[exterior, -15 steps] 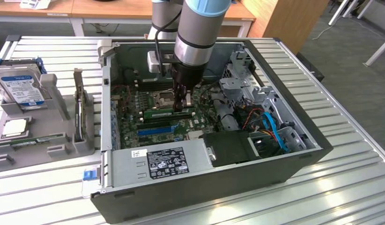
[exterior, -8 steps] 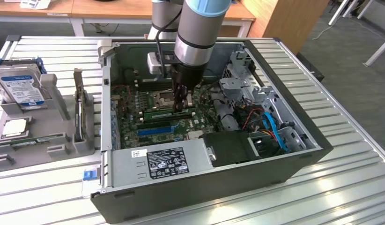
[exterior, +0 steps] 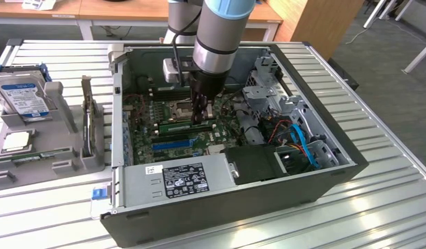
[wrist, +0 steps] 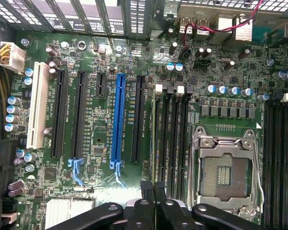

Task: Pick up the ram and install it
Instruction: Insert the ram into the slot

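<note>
**Colleague:** One thing first: where is the ram?

**Operator:** I see the ram [exterior: 185,126] [wrist: 156,134] standing on edge inside the open computer case [exterior: 233,215]. It lies along a black memory slot in the bank between the CPU socket [wrist: 223,167] and the blue expansion slot [wrist: 118,120], on the blue slot's side.

**Colleague:** And the end effector?

**Operator:** My end effector [exterior: 200,120] [wrist: 152,187] points straight down at the stick's upper edge, towards its end at the exterior view's right. The fingers are drawn together with no gap I can make out. Whether they pinch the thin board or only touch it, I cannot tell.

**Colleague:** Anything beside the case?

**Operator:** A hard drive [exterior: 23,98] sits in a grey holder on the slatted surface [exterior: 379,207], at the exterior view's left.
</note>
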Tool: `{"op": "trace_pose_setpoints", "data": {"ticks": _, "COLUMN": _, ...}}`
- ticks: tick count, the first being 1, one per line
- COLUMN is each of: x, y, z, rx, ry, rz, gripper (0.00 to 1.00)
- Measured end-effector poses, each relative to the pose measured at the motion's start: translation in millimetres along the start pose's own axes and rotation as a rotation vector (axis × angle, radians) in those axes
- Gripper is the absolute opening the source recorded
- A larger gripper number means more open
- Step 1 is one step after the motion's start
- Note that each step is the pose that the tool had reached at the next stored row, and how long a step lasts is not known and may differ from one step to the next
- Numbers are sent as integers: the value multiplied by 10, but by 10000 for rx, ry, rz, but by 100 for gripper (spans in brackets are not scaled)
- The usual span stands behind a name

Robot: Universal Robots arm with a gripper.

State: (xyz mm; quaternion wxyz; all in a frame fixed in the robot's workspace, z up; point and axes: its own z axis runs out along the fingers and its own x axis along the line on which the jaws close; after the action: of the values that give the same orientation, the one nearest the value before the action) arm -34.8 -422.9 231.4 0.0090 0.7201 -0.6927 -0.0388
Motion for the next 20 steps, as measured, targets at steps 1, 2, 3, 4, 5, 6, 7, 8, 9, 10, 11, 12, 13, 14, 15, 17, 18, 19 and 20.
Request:
{"op": "trace_pose_setpoints", "data": {"ticks": 1, "x": 0, "y": 0, "z": 2, "rx": 0, "ry": 0, "rz": 0, "gripper": 12}}
{"op": "trace_pose_setpoints", "data": {"ticks": 2, "x": 0, "y": 0, "z": 4, "rx": 0, "ry": 0, "rz": 0, "gripper": 12}}
{"op": "trace_pose_setpoints", "data": {"ticks": 3, "x": 0, "y": 0, "z": 5, "rx": 0, "ry": 1, "rz": 0, "gripper": 12}}
{"op": "trace_pose_setpoints", "data": {"ticks": 4, "x": 0, "y": 0, "z": 5, "rx": -1, "ry": 1, "rz": 0, "gripper": 12}}
{"op": "trace_pose_setpoints", "data": {"ticks": 5, "x": 0, "y": 0, "z": 5, "rx": -1, "ry": 1, "rz": 0, "gripper": 12}}
{"op": "trace_pose_setpoints", "data": {"ticks": 6, "x": 0, "y": 0, "z": 5, "rx": -1, "ry": 1, "rz": 0, "gripper": 12}}
{"op": "trace_pose_setpoints", "data": {"ticks": 7, "x": 0, "y": 0, "z": 5, "rx": -1, "ry": 1, "rz": 0, "gripper": 12}}
{"op": "trace_pose_setpoints", "data": {"ticks": 8, "x": 0, "y": 0, "z": 5, "rx": -1, "ry": 0, "rz": 0, "gripper": 12}}
{"op": "trace_pose_setpoints", "data": {"ticks": 9, "x": 0, "y": 0, "z": 6, "rx": 0, "ry": 0, "rz": 0, "gripper": 12}}
{"op": "trace_pose_setpoints", "data": {"ticks": 10, "x": 0, "y": 0, "z": 5, "rx": 0, "ry": 0, "rz": 0, "gripper": 12}}
{"op": "trace_pose_setpoints", "data": {"ticks": 11, "x": 0, "y": -1, "z": 5, "rx": -8, "ry": 1, "rz": 1, "gripper": 12}}
{"op": "trace_pose_setpoints", "data": {"ticks": 12, "x": 1, "y": -4, "z": 6, "rx": -32, "ry": -2, "rz": 0, "gripper": 12}}
{"op": "trace_pose_setpoints", "data": {"ticks": 13, "x": 1, "y": -6, "z": 5, "rx": -65, "ry": -3, "rz": 1, "gripper": 12}}
{"op": "trace_pose_setpoints", "data": {"ticks": 14, "x": 1, "y": -9, "z": 5, "rx": -95, "ry": -3, "rz": 3, "gripper": 12}}
{"op": "trace_pose_setpoints", "data": {"ticks": 15, "x": 2, "y": -11, "z": 5, "rx": -124, "ry": -5, "rz": 5, "gripper": 12}}
{"op": "trace_pose_setpoints", "data": {"ticks": 17, "x": 2, "y": -15, "z": 4, "rx": -173, "ry": -7, "rz": 7, "gripper": 12}}
{"op": "trace_pose_setpoints", "data": {"ticks": 18, "x": 2, "y": -15, "z": 4, "rx": -180, "ry": -7, "rz": 7, "gripper": 12}}
{"op": "trace_pose_setpoints", "data": {"ticks": 19, "x": 2, "y": -15, "z": 4, "rx": -180, "ry": -6, "rz": 8, "gripper": 12}}
{"op": "trace_pose_setpoints", "data": {"ticks": 20, "x": 2, "y": -15, "z": 4, "rx": -181, "ry": -6, "rz": 8, "gripper": 12}}
